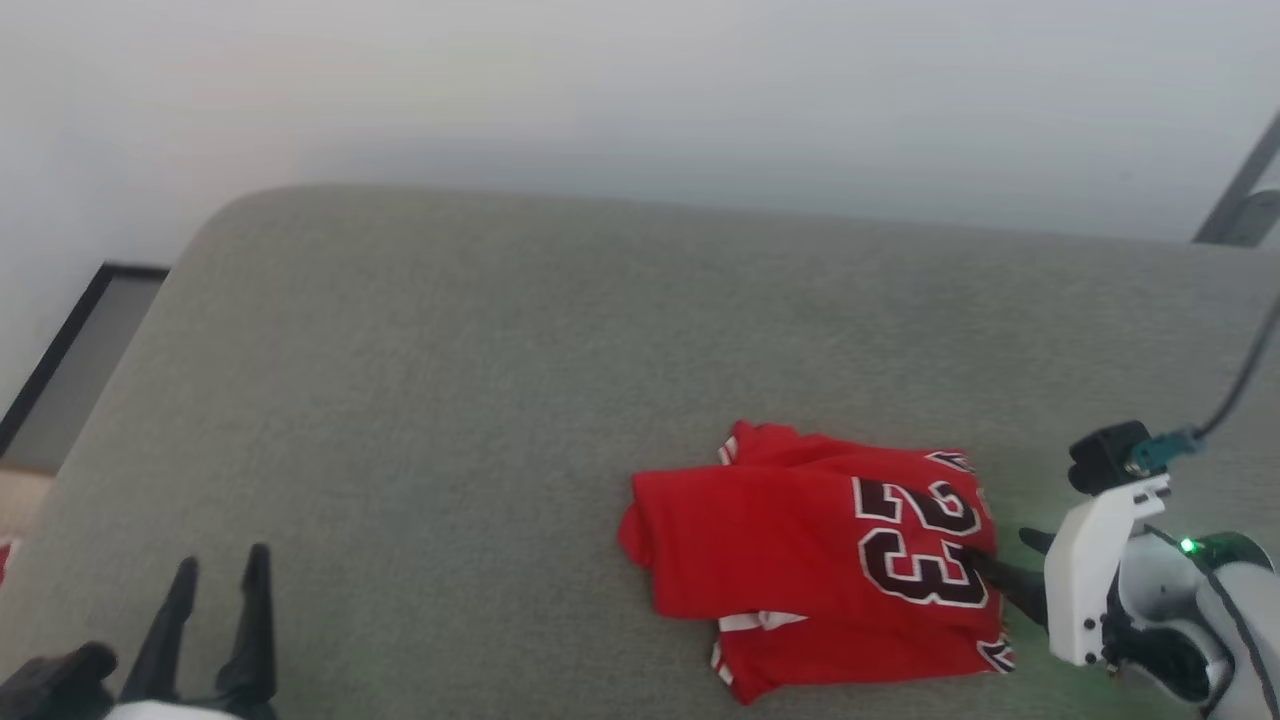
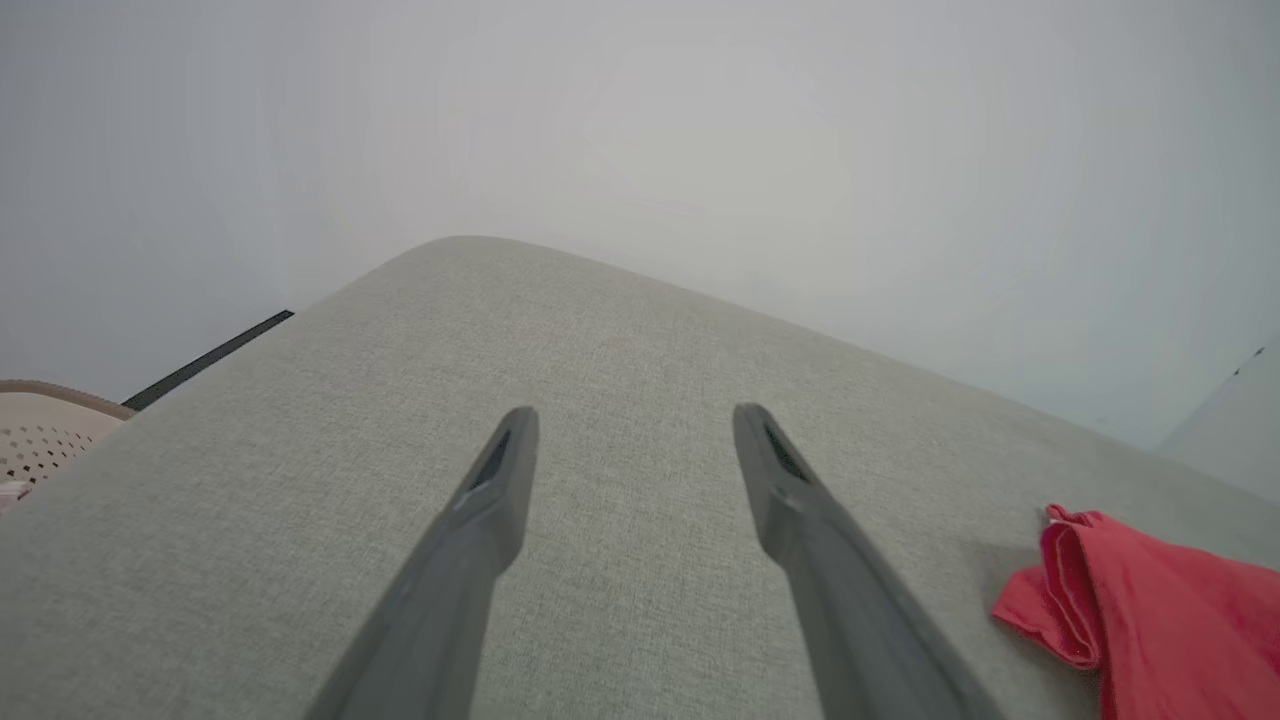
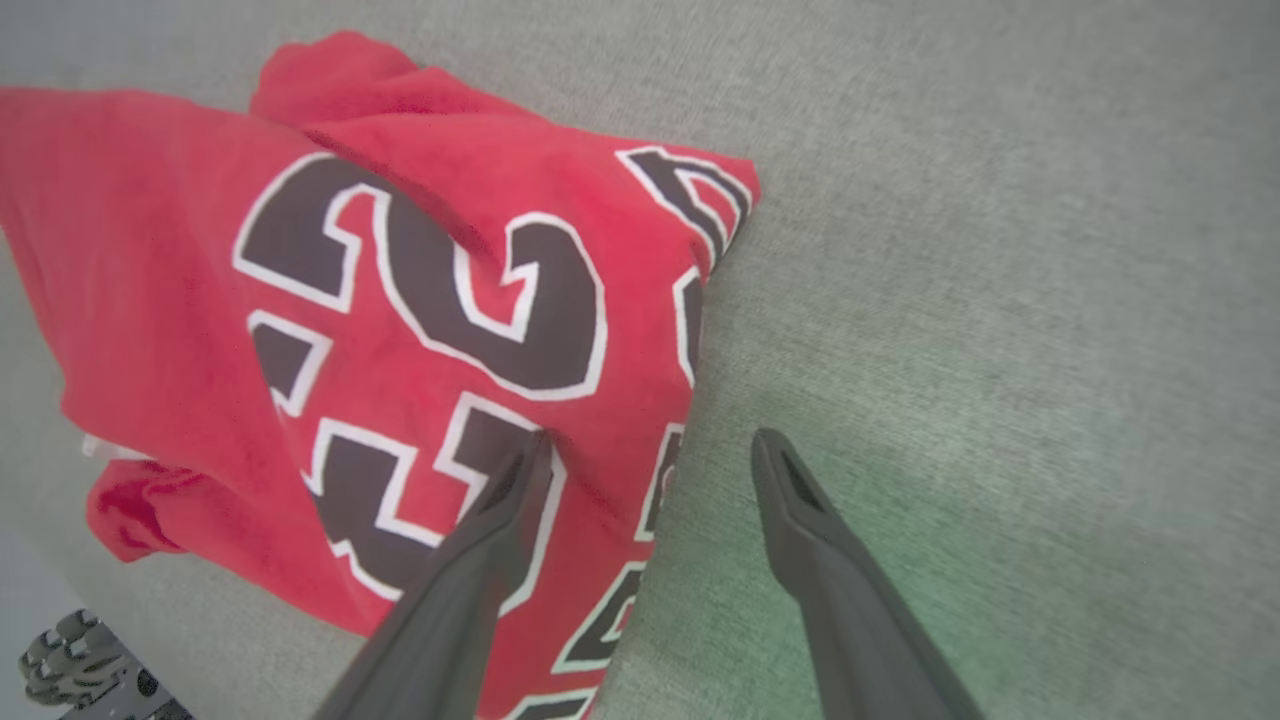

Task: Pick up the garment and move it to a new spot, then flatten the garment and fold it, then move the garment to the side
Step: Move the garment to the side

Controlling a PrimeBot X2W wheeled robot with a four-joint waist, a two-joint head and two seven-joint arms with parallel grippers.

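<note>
The garment (image 1: 790, 540) is a red jersey lying folded in a rough rectangle on the right part of the grey cushioned surface (image 1: 450, 400), a black-and-white "23" facing up. My right gripper (image 1: 998, 545) is open at the garment's right edge. In the right wrist view the garment (image 3: 400, 300) lies under the left finger, while the other finger is over bare fabric; the right gripper (image 3: 650, 440) holds nothing. My left gripper (image 1: 223, 556) stands open at the lower left, far from the garment. The left wrist view has the left gripper (image 2: 632, 412) over bare surface and the garment's corner (image 2: 1170, 610) at the lower right.
A pale wall runs behind the cushioned surface. A beige perforated basket (image 2: 40, 435) stands past its left edge, near a black-framed panel (image 1: 60, 370). A grey metal post (image 1: 1245, 190) rises at the far right. A dark cable (image 1: 1240, 380) hangs over my right wrist.
</note>
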